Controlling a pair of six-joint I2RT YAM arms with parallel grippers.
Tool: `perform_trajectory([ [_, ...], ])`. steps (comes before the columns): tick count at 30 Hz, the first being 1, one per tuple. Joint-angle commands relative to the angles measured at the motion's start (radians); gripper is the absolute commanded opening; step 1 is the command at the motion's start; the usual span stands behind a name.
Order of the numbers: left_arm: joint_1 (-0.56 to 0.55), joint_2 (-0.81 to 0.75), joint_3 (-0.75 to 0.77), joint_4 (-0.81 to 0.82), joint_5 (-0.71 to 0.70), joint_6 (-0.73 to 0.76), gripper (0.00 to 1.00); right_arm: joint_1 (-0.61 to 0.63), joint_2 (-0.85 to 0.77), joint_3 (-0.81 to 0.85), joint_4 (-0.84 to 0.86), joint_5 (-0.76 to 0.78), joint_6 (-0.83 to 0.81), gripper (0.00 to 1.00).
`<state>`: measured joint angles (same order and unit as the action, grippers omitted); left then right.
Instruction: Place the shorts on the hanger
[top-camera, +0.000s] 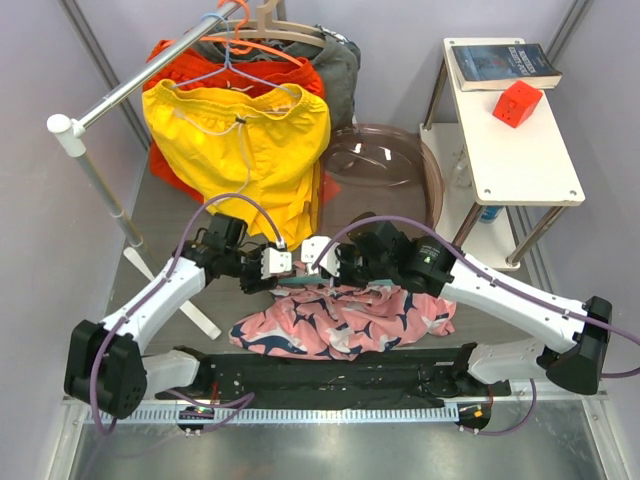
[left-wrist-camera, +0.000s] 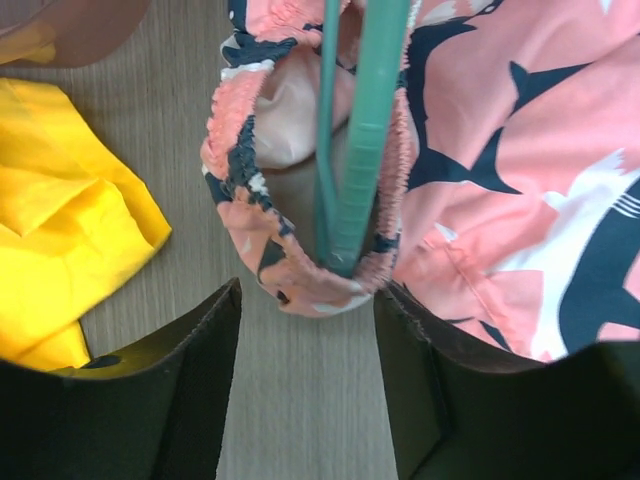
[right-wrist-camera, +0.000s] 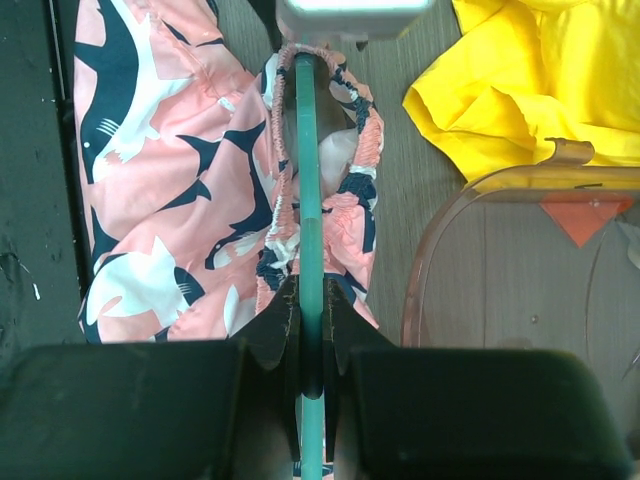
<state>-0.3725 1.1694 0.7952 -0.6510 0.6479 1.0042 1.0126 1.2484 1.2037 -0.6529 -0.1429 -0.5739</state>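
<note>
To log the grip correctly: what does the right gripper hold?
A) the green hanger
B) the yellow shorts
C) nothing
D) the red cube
A: in the right wrist view the right gripper is shut on the hanger, whose bar runs into the waistband of the shorts.

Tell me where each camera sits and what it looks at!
Top external: above and behind the arms, looking down at the pink shorts; both arms show.
Left wrist: on the left arm, looking past its open jaws at the green hanger.
Right wrist: on the right arm, looking along its jaws, shut on the hanger.
Both wrist views share the hanger inside the waistband and the yellow shorts.
</note>
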Motion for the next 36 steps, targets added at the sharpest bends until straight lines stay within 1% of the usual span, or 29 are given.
perform_trajectory([
  [1, 0.003, 0.061, -0.002, 0.106, 0.059, 0.057, 0.52, 0.004, 0.0, 0.053, 0.015, -0.017, -0.015, 0.01],
  [2, 0.004, 0.061, 0.001, 0.103, 0.073, 0.059, 0.44, 0.006, 0.005, 0.054, 0.012, -0.017, -0.017, 0.01],
  [3, 0.004, 0.059, 0.01, 0.096, 0.084, 0.059, 0.39, 0.004, 0.006, 0.054, 0.009, -0.009, -0.017, 0.01],
  [4, 0.004, 0.05, 0.015, 0.088, 0.125, 0.059, 0.32, 0.006, 0.006, 0.054, 0.009, -0.006, -0.02, 0.01],
  [6, 0.003, 0.041, 0.035, 0.036, 0.16, 0.073, 0.21, 0.006, 0.013, 0.053, 0.01, 0.003, -0.02, 0.01],
  [8, 0.0, 0.033, 0.053, -0.005, 0.202, 0.07, 0.05, 0.006, 0.022, 0.053, 0.012, 0.002, -0.021, 0.01],
  [10, -0.009, 0.029, 0.059, -0.01, 0.205, 0.054, 0.02, 0.004, 0.028, 0.051, 0.027, 0.0, -0.018, 0.01],
  [14, -0.032, 0.012, 0.056, -0.006, 0.173, 0.04, 0.01, 0.004, 0.039, 0.053, 0.062, -0.011, -0.012, 0.01],
  [18, -0.043, 0.006, 0.036, 0.031, 0.142, 0.014, 0.04, 0.004, 0.042, 0.051, 0.116, -0.038, -0.004, 0.01],
  [19, -0.043, 0.006, 0.033, 0.045, 0.136, 0.01, 0.09, 0.004, 0.04, 0.05, 0.127, -0.046, -0.003, 0.01],
  [21, -0.045, 0.007, 0.029, 0.054, 0.124, 0.002, 0.15, 0.003, 0.039, 0.05, 0.151, -0.053, 0.003, 0.01],
  [22, -0.045, 0.007, 0.027, 0.069, 0.121, -0.002, 0.21, 0.004, 0.037, 0.05, 0.156, -0.06, 0.002, 0.01],
  [24, -0.045, 0.007, 0.021, 0.076, 0.118, -0.006, 0.29, 0.004, 0.037, 0.051, 0.167, -0.063, 0.006, 0.01],
  [26, -0.043, 0.009, 0.016, 0.085, 0.118, -0.007, 0.35, 0.003, 0.034, 0.054, 0.17, -0.067, 0.006, 0.01],
  [27, -0.045, 0.012, 0.015, 0.093, 0.113, -0.013, 0.41, 0.004, 0.033, 0.054, 0.173, -0.07, 0.003, 0.01],
  [28, -0.045, 0.015, 0.01, 0.111, 0.11, -0.022, 0.42, 0.004, 0.025, 0.054, 0.171, -0.075, 0.003, 0.01],
  [29, -0.043, 0.018, 0.01, 0.119, 0.107, -0.029, 0.42, 0.003, 0.025, 0.054, 0.173, -0.086, 0.003, 0.01],
  [31, -0.043, 0.03, 0.013, 0.125, 0.104, -0.038, 0.39, 0.004, 0.017, 0.05, 0.176, -0.09, -0.001, 0.01],
  [33, -0.043, 0.035, 0.016, 0.125, 0.108, -0.042, 0.29, 0.004, 0.011, 0.05, 0.183, -0.086, -0.001, 0.01],
  [35, -0.045, 0.032, 0.018, 0.119, 0.116, -0.044, 0.24, 0.003, 0.008, 0.05, 0.199, -0.086, -0.003, 0.01],
  [36, -0.045, 0.029, 0.019, 0.113, 0.121, -0.042, 0.16, 0.001, 0.005, 0.05, 0.2, -0.084, 0.0, 0.01],
])
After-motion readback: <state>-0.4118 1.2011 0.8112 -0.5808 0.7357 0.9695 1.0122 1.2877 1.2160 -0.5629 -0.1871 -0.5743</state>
